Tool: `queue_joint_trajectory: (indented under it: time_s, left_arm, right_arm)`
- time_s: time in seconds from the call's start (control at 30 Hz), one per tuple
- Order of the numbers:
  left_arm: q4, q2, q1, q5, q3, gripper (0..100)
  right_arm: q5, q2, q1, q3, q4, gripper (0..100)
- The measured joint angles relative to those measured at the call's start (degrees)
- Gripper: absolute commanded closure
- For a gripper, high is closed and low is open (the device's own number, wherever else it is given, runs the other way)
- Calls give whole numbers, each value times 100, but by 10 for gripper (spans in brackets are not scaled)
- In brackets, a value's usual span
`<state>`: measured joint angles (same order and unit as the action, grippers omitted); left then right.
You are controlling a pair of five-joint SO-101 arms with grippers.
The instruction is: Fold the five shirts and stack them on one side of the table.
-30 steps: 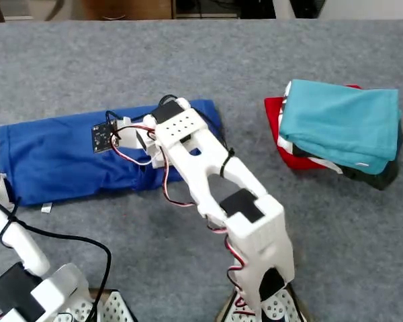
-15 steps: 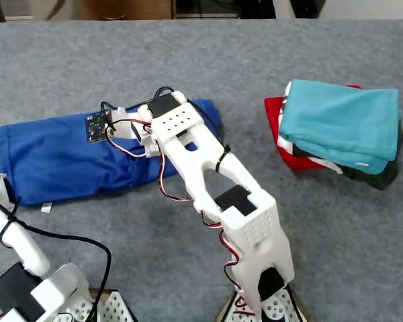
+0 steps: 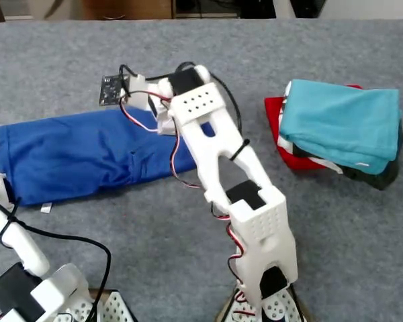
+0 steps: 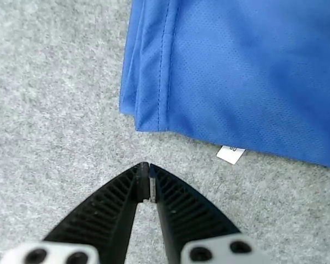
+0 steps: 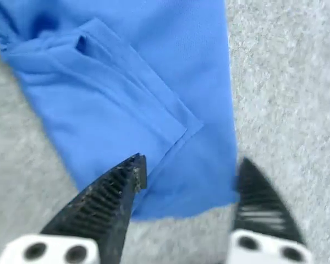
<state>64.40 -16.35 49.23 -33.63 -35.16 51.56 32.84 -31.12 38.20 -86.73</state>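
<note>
right gripper (image 5: 191, 165) hanging wide open over the blue shirt (image 3: 74, 157), left gripper (image 4: 146, 168) sitting closed just off its corner

the right gripper's fingers are standing far apart and gripping nothing, with one folded end of the blue shirt showing between and below them on the grey table (image 3: 322, 235); whether the tips are touching the cloth cannot be told. the left gripper's jaws are meeting at the tips with nothing between them, pointing at bare table just beside the blue shirt's other end, near that shirt's small white tag (image 4: 231, 154). the blue shirt is lying flat as a long folded strip. well apart from the end under the right gripper, a stack of folded shirts (image 3: 339, 134) is sitting, with a teal shirt (image 3: 342, 117) on top and a red shirt (image 3: 274, 117) and a dark shirt (image 3: 383, 176) peeking out beneath it.
</note>
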Motion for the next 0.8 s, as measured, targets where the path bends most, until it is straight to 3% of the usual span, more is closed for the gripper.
queue_joint_trajectory:
  time_s: [0.07,0.23,0.4,0.63,0.8]
  left_arm:
    - [0,0,0,0,0,981]
    - [0,0,26,9,53,981]
    - [325,0,229,9,510,981]
    - [378,0,413,9,941,979]
    - [431,0,422,9,958,979]
  right_arm:
    - [0,0,0,360,-492,966]
    - [-123,0,149,580,-1371,997]
    - [-1389,-193,607,369,-1451,998]
    - [-1943,-1758,633,-1881,-1345,998]
    - [-1969,-3305,633,-4264,-387,997]
